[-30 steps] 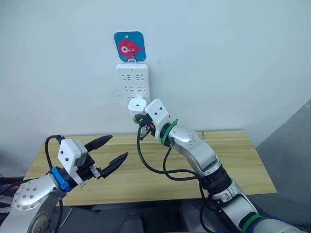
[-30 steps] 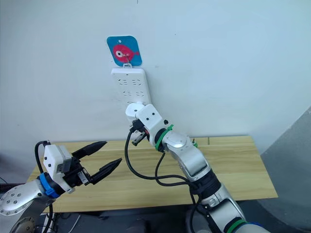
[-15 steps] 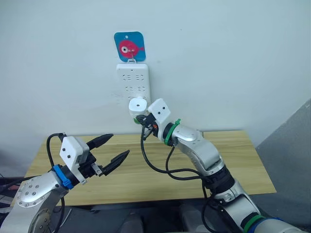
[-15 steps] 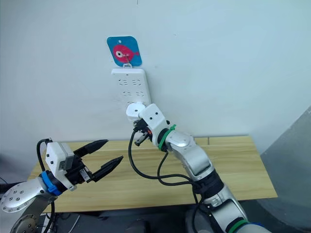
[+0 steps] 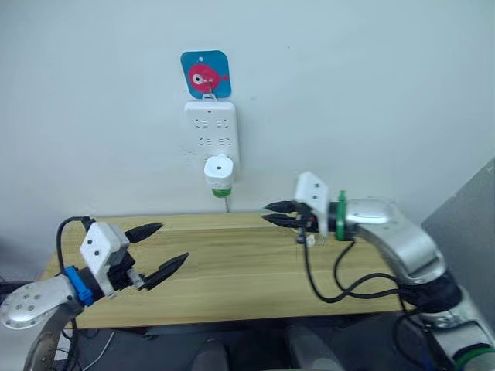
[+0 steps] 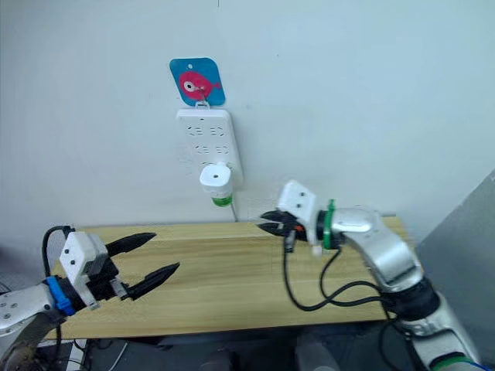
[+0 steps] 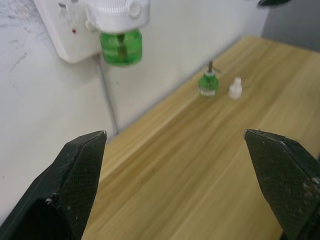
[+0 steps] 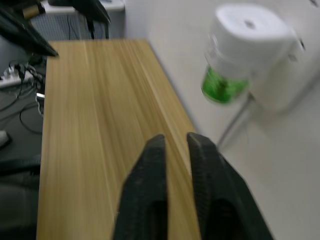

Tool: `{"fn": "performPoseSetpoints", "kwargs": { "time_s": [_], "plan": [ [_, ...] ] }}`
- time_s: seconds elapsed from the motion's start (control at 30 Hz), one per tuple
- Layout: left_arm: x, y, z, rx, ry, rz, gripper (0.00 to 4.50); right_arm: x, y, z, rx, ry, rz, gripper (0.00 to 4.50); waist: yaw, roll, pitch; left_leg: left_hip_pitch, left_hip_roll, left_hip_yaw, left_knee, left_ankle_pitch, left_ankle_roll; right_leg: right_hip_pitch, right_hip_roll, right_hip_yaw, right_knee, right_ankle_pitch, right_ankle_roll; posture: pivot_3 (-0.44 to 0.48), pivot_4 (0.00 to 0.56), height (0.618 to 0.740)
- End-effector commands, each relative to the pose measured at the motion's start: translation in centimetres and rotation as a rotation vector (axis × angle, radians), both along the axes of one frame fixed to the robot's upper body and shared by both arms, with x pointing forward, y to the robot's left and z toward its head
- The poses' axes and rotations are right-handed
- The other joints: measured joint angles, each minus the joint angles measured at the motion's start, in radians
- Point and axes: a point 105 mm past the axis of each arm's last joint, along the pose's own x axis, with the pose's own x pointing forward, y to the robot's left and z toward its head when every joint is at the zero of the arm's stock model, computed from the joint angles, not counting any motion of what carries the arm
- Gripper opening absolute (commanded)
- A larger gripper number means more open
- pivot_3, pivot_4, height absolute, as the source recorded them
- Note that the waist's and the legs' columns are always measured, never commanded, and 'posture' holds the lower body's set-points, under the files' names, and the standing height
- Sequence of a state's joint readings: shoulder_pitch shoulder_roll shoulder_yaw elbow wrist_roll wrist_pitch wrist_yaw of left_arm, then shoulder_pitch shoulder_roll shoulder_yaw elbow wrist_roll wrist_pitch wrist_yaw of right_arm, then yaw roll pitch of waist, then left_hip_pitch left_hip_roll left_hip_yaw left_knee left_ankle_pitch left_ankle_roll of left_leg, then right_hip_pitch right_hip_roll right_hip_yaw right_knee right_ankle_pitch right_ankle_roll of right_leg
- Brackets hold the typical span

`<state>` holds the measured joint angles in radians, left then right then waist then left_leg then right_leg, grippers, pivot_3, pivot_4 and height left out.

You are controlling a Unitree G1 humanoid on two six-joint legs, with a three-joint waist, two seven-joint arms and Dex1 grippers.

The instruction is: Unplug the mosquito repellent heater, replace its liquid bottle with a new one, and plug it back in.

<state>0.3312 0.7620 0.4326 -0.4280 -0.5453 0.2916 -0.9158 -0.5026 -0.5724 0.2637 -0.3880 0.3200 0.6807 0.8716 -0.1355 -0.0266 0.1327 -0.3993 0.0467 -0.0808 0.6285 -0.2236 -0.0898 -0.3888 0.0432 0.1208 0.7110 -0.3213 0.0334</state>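
The white mosquito repellent heater (image 5: 219, 167) sits plugged into the bottom of a white power strip (image 5: 211, 124) on the wall. A green liquid bottle (image 5: 223, 188) hangs under it. In the left wrist view, a second small green bottle (image 7: 208, 85) stands on the table by the wall, with a small white cap (image 7: 235, 88) beside it. My right gripper (image 5: 265, 212) hovers over the table to the right of the heater and below it, shut and holding nothing. My left gripper (image 5: 172, 241) is open above the table's left part, well away from the heater.
The wooden table (image 5: 232, 267) runs along the wall under the strip. A blue card with a pink fish (image 5: 206, 74) hangs above the strip. A thin cord (image 5: 228, 205) drops from the strip to the table. Black cables (image 5: 332, 286) loop under my right arm.
My right gripper has left the heater and swung back right over the table. The heater stays in the strip. My left gripper has sunk a little.
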Motion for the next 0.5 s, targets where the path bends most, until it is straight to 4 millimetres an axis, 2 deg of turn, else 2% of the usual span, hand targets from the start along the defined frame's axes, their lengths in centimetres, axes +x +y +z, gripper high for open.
{"fn": "performPoseSetpoints", "kwargs": {
  "time_s": [0.03,0.2,0.27,0.33,0.5],
  "plan": [
    [0.3,1.3,1.5,0.041,-0.007,-0.019,4.50,-1.4,-1.8,2.7,0.018,-0.017,0.033,1.99,0.001,0.000,0.000,0.000,0.000,0.000,0.000,0.000,0.000,0.000,0.000,0.000,0.000,0.000,0.000,-0.020,0.039,0.729],
    [0.5,2.7,2.1,0.085,0.100,-0.021,4.50,-1.6,-6.3,3.1,-0.138,-0.091,-0.047,3.88,0.000,-0.001,-0.002,0.000,0.000,0.000,0.000,0.000,0.000,0.000,0.000,0.000,0.000,0.000,0.000,-0.023,0.021,0.729],
    [0.6,3.0,2.1,0.119,0.128,-0.014,4.50,-1.6,-7.8,2.7,-0.216,-0.130,-0.059,4.47,0.000,-0.001,-0.003,0.000,0.000,0.000,0.000,0.000,0.000,0.000,0.000,0.000,0.000,0.000,0.001,-0.025,0.012,0.729],
    [1.0,3.5,2.1,0.185,0.121,0.024,4.50,-1.9,-9.5,2.1,-0.284,-0.129,-0.066,4.47,0.000,-0.001,-0.005,0.000,0.000,0.001,0.000,0.000,0.000,0.000,0.000,0.000,0.000,0.000,0.001,-0.027,0.009,0.729],
    [1.2,4.1,1.9,0.210,0.125,0.077,4.50,-1.9,-11.7,2.0,-0.335,-0.135,-0.102,4.47,-0.003,-0.003,-0.012,0.001,0.000,0.002,0.000,0.000,0.000,0.000,0.000,0.001,0.001,0.000,0.001,-0.025,0.004,0.729]
  ]
}}
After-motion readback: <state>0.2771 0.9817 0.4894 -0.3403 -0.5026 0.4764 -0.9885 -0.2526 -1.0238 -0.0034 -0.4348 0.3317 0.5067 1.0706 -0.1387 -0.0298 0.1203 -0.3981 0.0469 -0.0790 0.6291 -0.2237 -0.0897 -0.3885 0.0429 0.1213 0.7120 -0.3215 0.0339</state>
